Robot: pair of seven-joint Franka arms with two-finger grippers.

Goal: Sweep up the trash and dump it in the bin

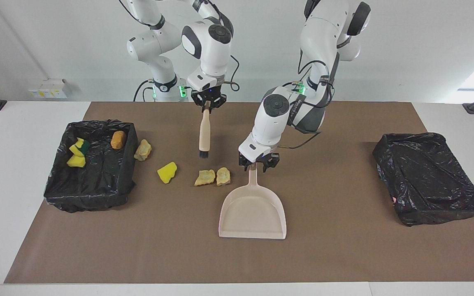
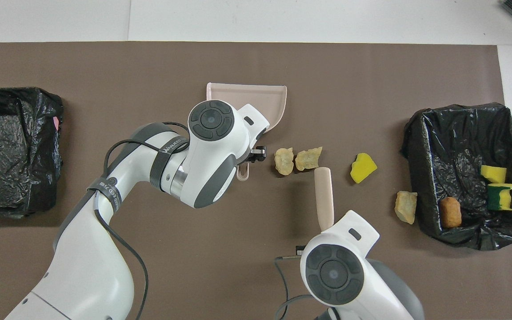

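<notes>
dustpan (image 1: 252, 213) beige | bins (image 1: 91, 164) black | trash (image 1: 167, 172) yellow, tan

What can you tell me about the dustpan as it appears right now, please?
The dustpan is a pale beige scoop, plastic by its look, with a flat tray, low side walls and a slim handle. The tray is empty and lies on the brown mat, its open edge turned away from the robots. The left gripper is closing on the handle's end. Two tan foam chunks lie beside the handle without touching it.
</notes>
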